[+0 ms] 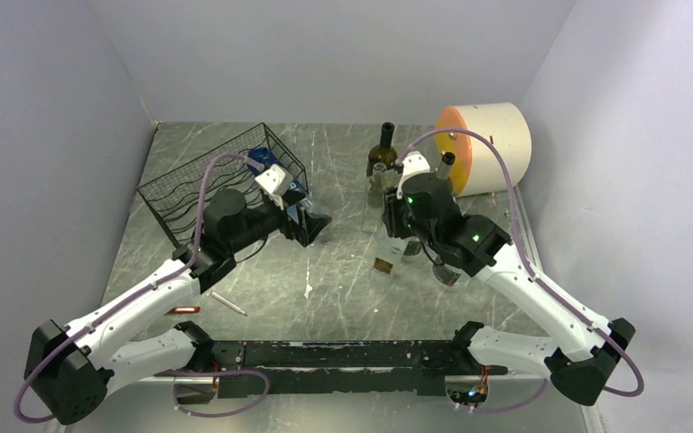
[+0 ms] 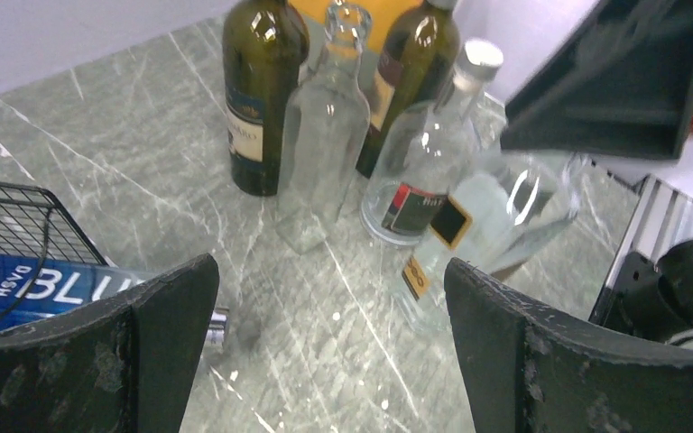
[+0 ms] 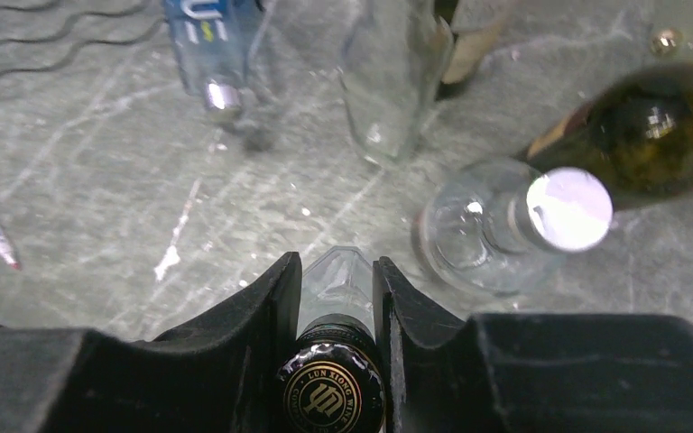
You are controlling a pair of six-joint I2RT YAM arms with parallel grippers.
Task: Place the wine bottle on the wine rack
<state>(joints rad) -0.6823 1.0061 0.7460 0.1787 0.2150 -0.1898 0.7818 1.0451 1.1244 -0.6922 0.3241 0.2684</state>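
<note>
My right gripper (image 3: 336, 266) is shut on the neck of a clear wine bottle, just under its black gold-printed cap (image 3: 334, 388). In the left wrist view the same bottle (image 2: 478, 225) stands tilted on the table, with a black and orange label. The top view shows the right gripper (image 1: 395, 216) over the cluster of bottles at centre right. The black wire wine rack (image 1: 207, 185) sits at the back left with a blue-labelled bottle (image 1: 266, 161) lying in it. Beside the rack's right end my left gripper (image 1: 311, 221) hangs open above bare table, nothing between its fingers (image 2: 171, 316).
A dark green bottle (image 2: 262, 90), a clear square bottle (image 2: 325, 126), a brown bottle (image 2: 415, 81) and a round clear bottle with a silver cap (image 3: 496, 225) stand close around the held one. An orange-faced white cylinder (image 1: 487, 144) lies back right. A pen (image 1: 228, 303) lies front left.
</note>
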